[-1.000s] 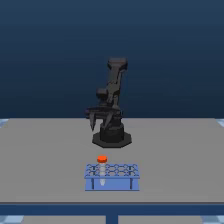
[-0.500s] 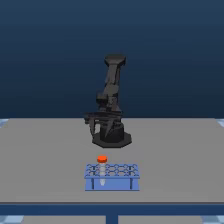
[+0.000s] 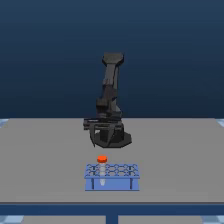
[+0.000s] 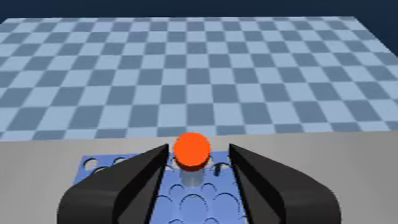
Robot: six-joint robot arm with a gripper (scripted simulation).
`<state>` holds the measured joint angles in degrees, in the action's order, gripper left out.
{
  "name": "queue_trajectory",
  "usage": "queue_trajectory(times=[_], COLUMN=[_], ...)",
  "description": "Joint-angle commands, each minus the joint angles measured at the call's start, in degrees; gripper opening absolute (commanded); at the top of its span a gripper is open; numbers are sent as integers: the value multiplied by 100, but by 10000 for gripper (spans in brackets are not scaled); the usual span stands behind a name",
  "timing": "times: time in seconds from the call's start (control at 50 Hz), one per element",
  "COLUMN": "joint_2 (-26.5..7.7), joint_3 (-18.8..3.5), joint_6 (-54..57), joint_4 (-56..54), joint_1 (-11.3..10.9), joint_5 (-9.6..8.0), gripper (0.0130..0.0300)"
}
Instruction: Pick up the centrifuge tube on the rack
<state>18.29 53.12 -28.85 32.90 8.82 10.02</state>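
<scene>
**Tool spread and lined up on the capped tube, nothing held yet**

Going from the exterior view's left: the centrifuge tube [image 3: 102,165] stands upright in a hole toward the left end of the rack [image 3: 112,183], its orange-red cap poking above the blue top and its whitish body showing through the open side. The rack sits on the grey counter [image 3: 40,160], in front of my arm's base. The other holes I can make out look vacant.

I judge the tube to be very light, stiff plastic, smooth and a bit slippery on the body, so it could twist or slide if I pinch it off-centre. The best hold seems to be just under the cap, where the rim gives a lip to stop it slipping down; a straight pull upward should free it without dragging the light rack along.

My tool [image 3: 104,145] hangs above and behind the rack, well apart from the tube. In the wrist view the tool [image 4: 198,159] is released, its two dark fingers [image 4: 133,175] spread with the cap [image 4: 191,149] framed between them, touching nothing.
</scene>
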Motion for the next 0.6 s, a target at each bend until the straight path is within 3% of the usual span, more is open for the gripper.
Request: queue_trajectory(times=[0.02,0.36,0.6], joint_2=[-151,-500,-632], joint_3=[-158,-523,-663], joint_6=[-567,-1768,-2247], joint_4=[489,1758,2263], joint_1=[-17,-39,-47], joint_5=[-66,-133,-155], gripper=[300,300,300])
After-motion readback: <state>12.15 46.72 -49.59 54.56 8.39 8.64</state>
